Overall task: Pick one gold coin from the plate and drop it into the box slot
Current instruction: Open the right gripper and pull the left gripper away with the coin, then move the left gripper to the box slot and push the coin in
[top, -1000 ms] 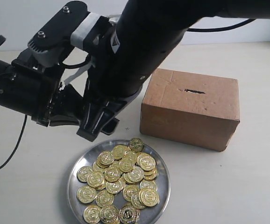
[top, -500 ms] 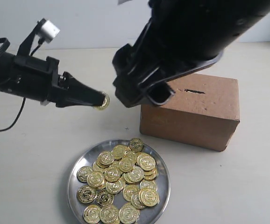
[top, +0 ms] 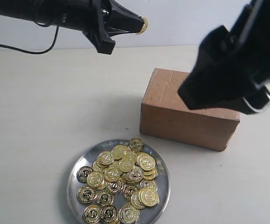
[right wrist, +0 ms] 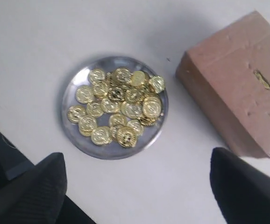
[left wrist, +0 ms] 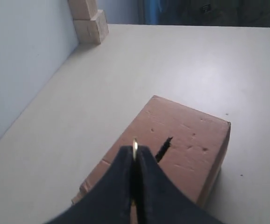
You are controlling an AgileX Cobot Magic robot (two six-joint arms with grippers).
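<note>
**Coin up, drop to come:** one gold coin (top: 143, 24) is off the plate (top: 74, 172), but the drop into the box (top: 172, 116) is not yet made.
The left pincer (top: 137, 24), closed, grips it on edge, high toward the tabletop's far edge. The slot (left wrist: 164, 147) runs along the box's length, the coin's edge slightly askew to it. The right pincer (right wrist: 136, 161) gapes wide, empty.

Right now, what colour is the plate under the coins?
Shiny silver; the plate shows best in the right wrist view.

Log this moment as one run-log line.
left end effector: shut on coin, aloft | right end effector: open, empty | coin: not yet in slot | plate: many coins
</note>
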